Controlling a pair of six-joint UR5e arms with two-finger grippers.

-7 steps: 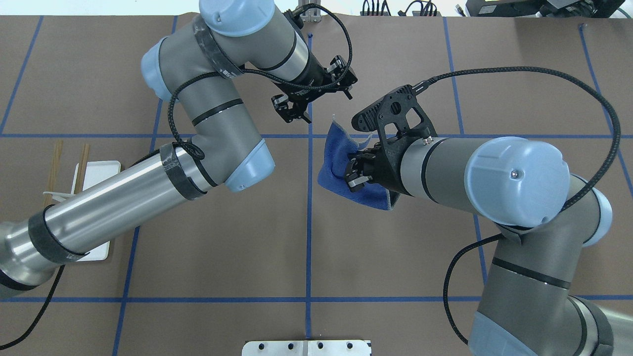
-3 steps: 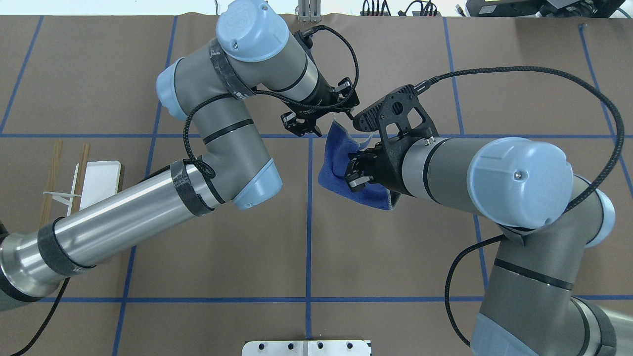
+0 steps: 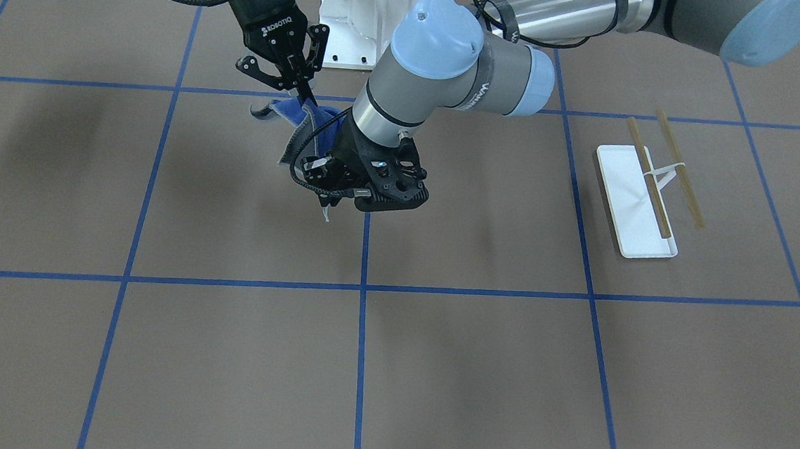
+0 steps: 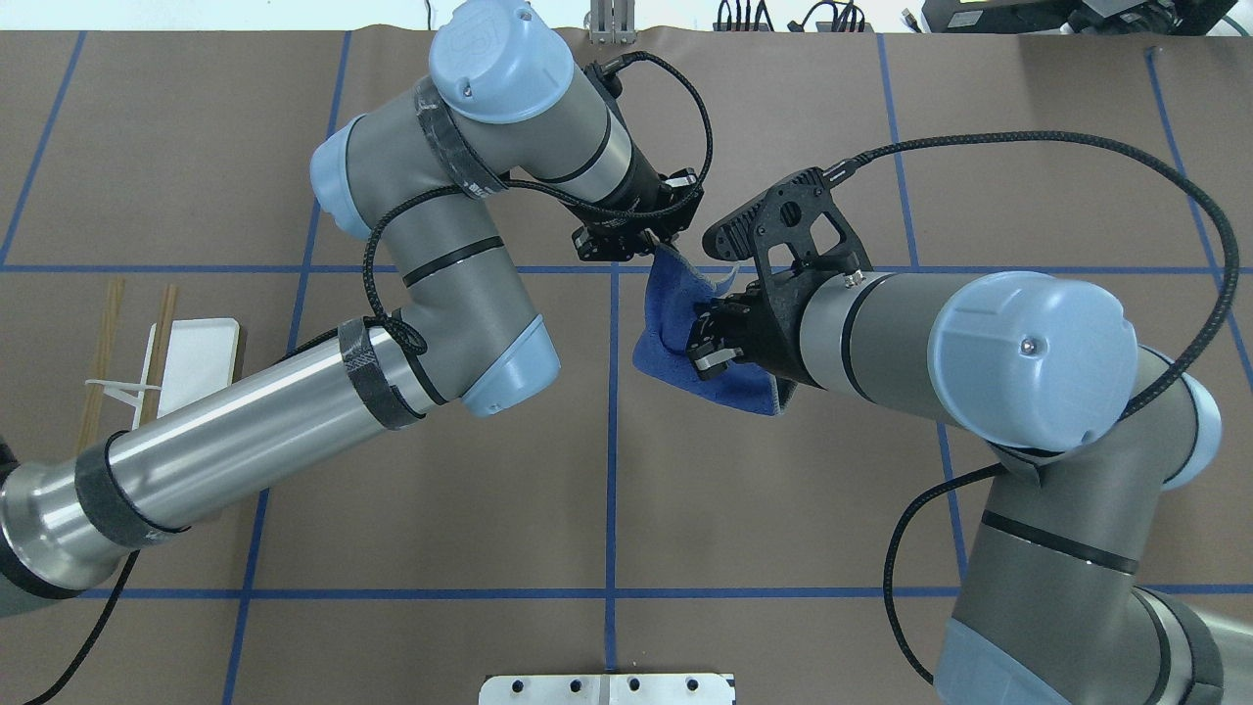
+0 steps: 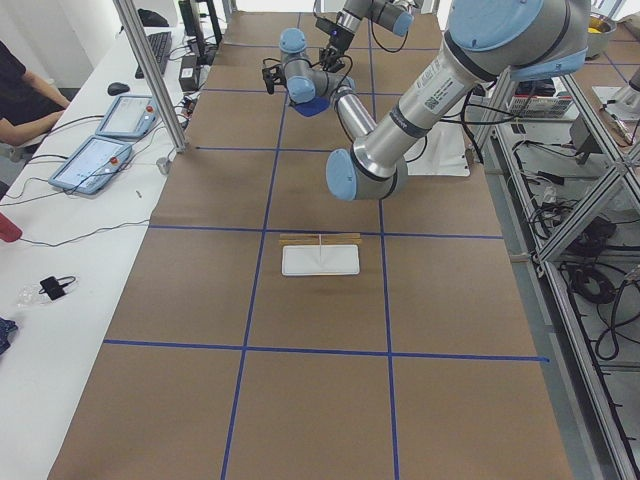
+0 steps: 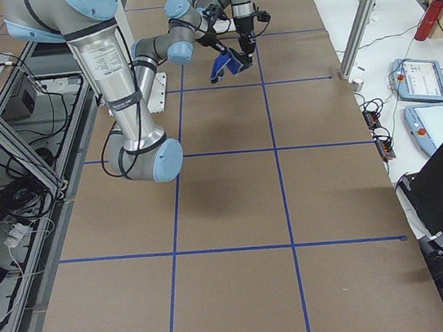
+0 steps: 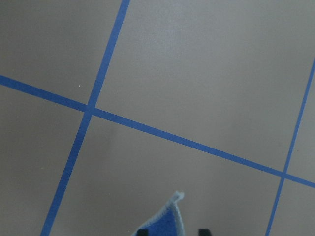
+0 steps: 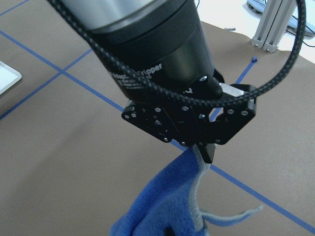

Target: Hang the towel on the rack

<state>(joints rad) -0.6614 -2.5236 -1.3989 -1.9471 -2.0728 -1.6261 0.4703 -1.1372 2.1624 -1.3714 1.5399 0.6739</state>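
The right gripper (image 4: pixel 701 341) is pinched tight on the towel (image 4: pixel 658 338) — the blue cloth is bunched up in its fingers and hangs from them, with a bit of the grey side and the pale edge showing. The left gripper (image 4: pixel 634 247) is right next to it, at the towel's top corner. Its fingers are close together but not touching. In the left wrist view the pointy corner of the cloth pokes in between the two finger tips, and a thin strip of table (image 4: pixel 440 529) shows beside one tip, so it is not squeezing the cloth yet. The two grippers are almost nose to nose. The rack (image 3: pixel 627 198) is far from both grippers — out on the left arm's side, sitting on the table with its two wooden rods (image 3: pixel 649 178) up over the white tray.
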